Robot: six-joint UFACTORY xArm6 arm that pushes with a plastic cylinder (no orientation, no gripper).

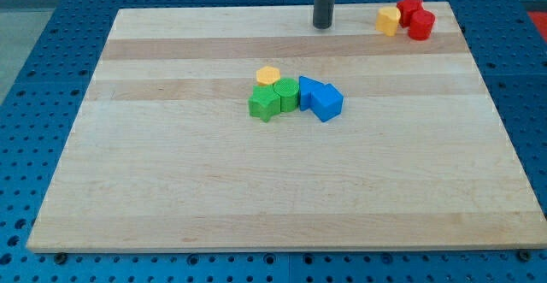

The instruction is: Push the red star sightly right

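The red star [410,7] sits at the view's top right corner of the wooden board [282,189], touching a red cylinder [421,25] below it and a yellow block [389,20] at its left. My tip [321,26] rests on the board near the top edge, well to the left of this cluster, about a hand's width from the yellow block.
A cluster lies mid-board: a yellow hexagon [268,75], a green star [264,104], a green cylinder [287,94] and two blue blocks [311,90] [327,103] touching each other. The board's right edge is close to the red blocks.
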